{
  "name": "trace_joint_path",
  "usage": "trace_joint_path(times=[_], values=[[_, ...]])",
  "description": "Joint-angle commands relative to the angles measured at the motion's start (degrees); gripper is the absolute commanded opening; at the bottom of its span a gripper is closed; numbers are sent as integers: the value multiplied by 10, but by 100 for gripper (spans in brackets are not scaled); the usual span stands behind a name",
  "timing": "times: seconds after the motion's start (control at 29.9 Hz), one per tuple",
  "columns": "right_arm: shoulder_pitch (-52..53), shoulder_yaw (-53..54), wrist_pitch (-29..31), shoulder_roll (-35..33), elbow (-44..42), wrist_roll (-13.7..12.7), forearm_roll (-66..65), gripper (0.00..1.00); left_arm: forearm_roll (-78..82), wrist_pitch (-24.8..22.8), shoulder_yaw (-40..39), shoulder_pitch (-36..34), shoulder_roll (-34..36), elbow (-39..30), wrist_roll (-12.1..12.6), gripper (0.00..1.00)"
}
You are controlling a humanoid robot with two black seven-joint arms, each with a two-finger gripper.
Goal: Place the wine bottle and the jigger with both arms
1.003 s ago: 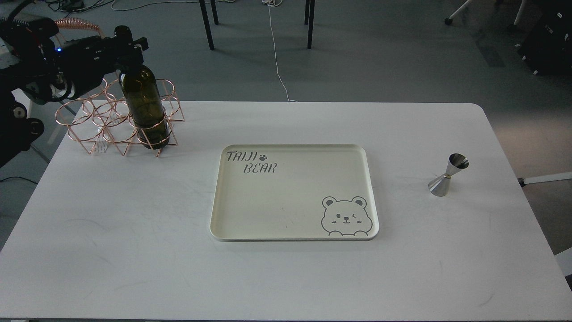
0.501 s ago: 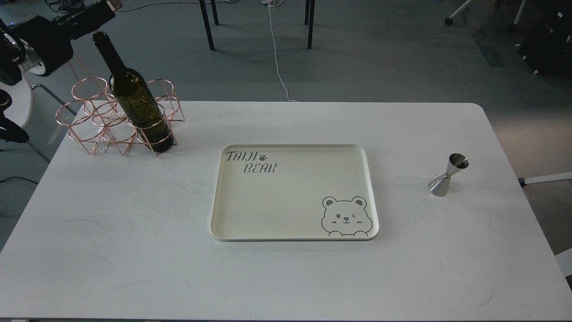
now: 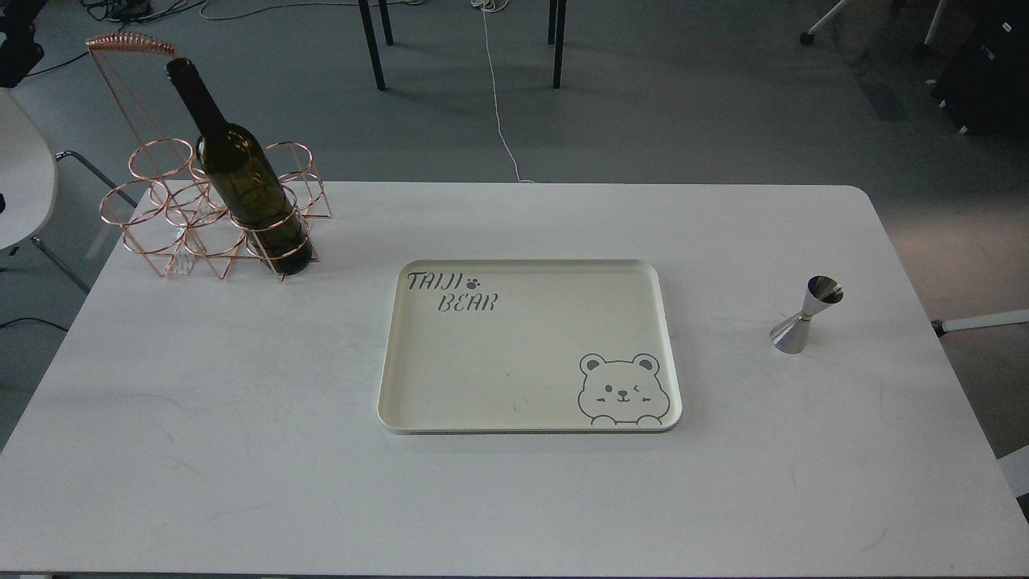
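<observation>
Green glass, the bottle (image 3: pixel 241 173) stands in a copper wire rack (image 3: pixel 205 213). The jigger (image 3: pixel 805 314) stands on the bench (image 3: pixel 241 418), right of the tray (image 3: pixel 522 346). No fingers show, so their state is unknown.

A tall dark olive-green glass wine bottle (image 3: pixel 241 173) stands in the near right ring of a copper wire bottle rack (image 3: pixel 173 213) at the far left of the white bench (image 3: pixel 241 450). A cream rectangular tray printed with a bear (image 3: pixel 526 346) lies mid-bench. A small shiny steel hourglass jigger (image 3: pixel 806 314) stands upright, well to its right.
</observation>
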Motion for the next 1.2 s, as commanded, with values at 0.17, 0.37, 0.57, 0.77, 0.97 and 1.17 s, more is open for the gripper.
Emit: trace_joint_path(times=[0.17, 0.37, 0.57, 0.77, 0.97, 1.17], values=[[-19, 25, 2, 7, 1, 0, 77, 99, -187, -116, 0, 61, -57, 112, -48, 98], [-41, 35, 48, 17, 0, -41, 196, 99, -252, -130, -19, 96, -95, 145, -49, 98], [-80, 61, 68, 43, 0, -50, 244, 99, -292, -174, -118, 181, -121, 141, -44, 98], [-118, 97, 77, 56, 2, -64, 244, 99, -289, -174, -125, 213, -133, 139, -44, 98], [-125, 108, 77, 60, 1, -65, 243, 99, -287, -174, -124, 216, -134, 139, -42, 98], [-122, 103, 77, 60, 5, -66, 239, 99, -287, -174, -123, 216, -145, 132, -42, 98]])
